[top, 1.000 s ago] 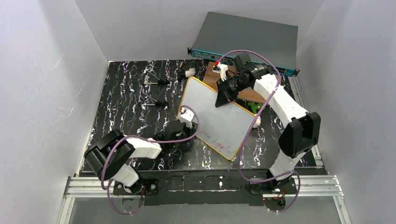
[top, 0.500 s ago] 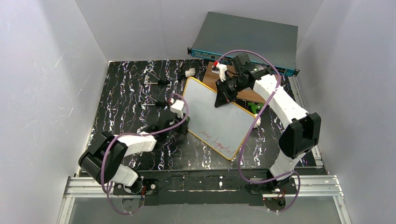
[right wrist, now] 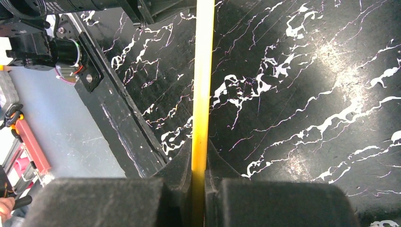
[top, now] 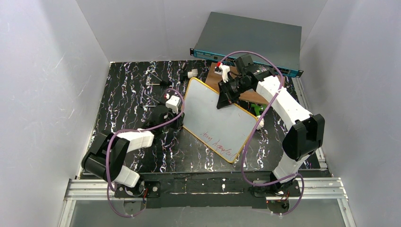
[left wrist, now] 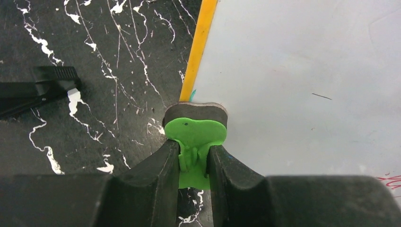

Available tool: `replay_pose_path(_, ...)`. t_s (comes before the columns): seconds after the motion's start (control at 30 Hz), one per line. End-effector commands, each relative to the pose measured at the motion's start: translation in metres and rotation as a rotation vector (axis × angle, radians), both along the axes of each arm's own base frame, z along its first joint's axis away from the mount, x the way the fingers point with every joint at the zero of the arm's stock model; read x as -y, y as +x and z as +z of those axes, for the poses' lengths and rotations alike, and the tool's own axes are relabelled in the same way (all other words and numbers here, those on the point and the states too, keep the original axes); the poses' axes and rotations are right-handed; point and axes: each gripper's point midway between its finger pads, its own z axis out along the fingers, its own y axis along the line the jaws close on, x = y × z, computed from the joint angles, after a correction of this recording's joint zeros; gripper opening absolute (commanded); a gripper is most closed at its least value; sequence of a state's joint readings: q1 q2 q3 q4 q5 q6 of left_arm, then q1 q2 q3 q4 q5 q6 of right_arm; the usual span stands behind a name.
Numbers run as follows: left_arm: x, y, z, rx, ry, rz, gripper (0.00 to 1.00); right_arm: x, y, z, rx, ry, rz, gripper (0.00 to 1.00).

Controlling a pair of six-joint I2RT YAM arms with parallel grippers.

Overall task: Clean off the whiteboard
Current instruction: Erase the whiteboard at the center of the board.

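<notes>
Whiteboard (top: 215, 118) sits mid-table, its far edge clamped by the closed right gripper (top: 223, 99). Clips (top: 158, 105) lie left of it and a wooden board (top: 250, 97) behind. Only the left wrist view shows the left gripper (left wrist: 195, 158) pinching a green eraser (left wrist: 196, 130) at the frame.

One whiteboard (top: 215, 118), one green eraser (left wrist: 195, 135)
</notes>
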State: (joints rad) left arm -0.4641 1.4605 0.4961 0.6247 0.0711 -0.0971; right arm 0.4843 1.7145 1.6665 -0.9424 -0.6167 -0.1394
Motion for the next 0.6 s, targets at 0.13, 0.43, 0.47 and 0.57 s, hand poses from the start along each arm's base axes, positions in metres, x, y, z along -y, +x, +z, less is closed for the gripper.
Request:
replay_pose_path(0.13,0.069,0.007,0.067,0.077,-0.141,-0.308,0.0,-0.037,-0.058,-0.001,-0.114,0.15,0.277,0.01)
replay_pose_path(0.43,0.101,0.015,0.136,0.112,-0.218,-0.315,0.0,-0.036,-0.057,-0.002,-0.106,0.141,0.273,0.01)
replay_pose_path(0.47,0.103,0.017,0.148,0.116,-0.226,-0.32,0.0,-0.036,-0.056,-0.002,-0.102,0.139,0.272,0.01)
replay_pose_path(0.57,0.11,0.018,0.184,0.128,-0.248,-0.343,0.0,-0.035,-0.055,-0.003,-0.091,0.129,0.267,0.01)
